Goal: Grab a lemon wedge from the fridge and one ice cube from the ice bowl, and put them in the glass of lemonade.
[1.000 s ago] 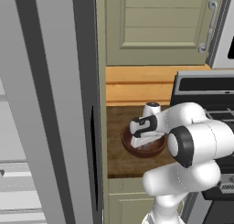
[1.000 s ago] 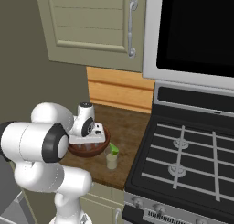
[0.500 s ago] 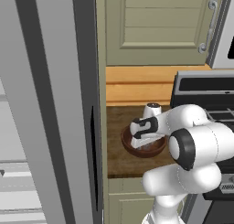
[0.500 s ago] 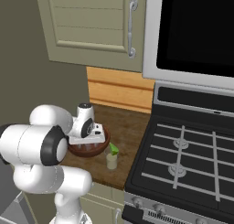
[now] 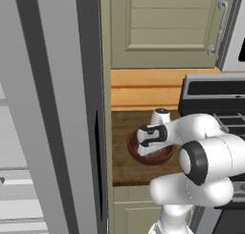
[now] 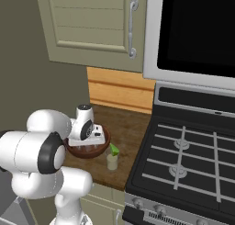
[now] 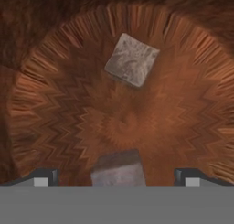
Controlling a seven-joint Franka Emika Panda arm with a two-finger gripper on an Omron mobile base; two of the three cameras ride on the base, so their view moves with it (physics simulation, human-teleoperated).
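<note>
Ice bowl [image 7: 183, 104]: wide, shallow, round; reddish-brown wood with a zigzag grain fanning out from the centre; on the dark wooden counter [image 6: 133, 132] between fridge and stove.
Gripper [image 7: 117, 176]: low over the bowl, pointing down into it; jaws spread wide, clamped on nothing; dark fingertips [image 7: 45, 176] flanking the near cube.
Near ice cube [image 7: 119, 170]: grey, frosted, blocky; on the bowl floor between the two tips, no contact visible.
Far ice cube [image 7: 131, 59]: pale grey, mottled, square face turned on a corner; across the bowl's centre from the near cube, well apart from it.
Glass of lemonade [image 6: 111, 161]: short, pale yellowish, translucent; on the counter just beside the bowl, toward the stove.
Lemon wedge [image 6: 113, 149]: small, yellow-green, pointed; perched at the glass's mouth.
Arm [image 5: 206, 161]: white, glossy, rounded, dark joints; covers much of the bowl in both base views.
Fridge [image 5: 52, 109]: tall, grey, smooth; fills the left of the left base view.
Stove [image 6: 188, 164]: black grates, dark glossy top, right of the counter.
Backsplash [image 6: 120, 90]: honey-coloured horizontal planks.
Cabinet [image 6: 92, 26]: beige, panelled, slim metal handle, above the counter.
Writing: none readable.
</note>
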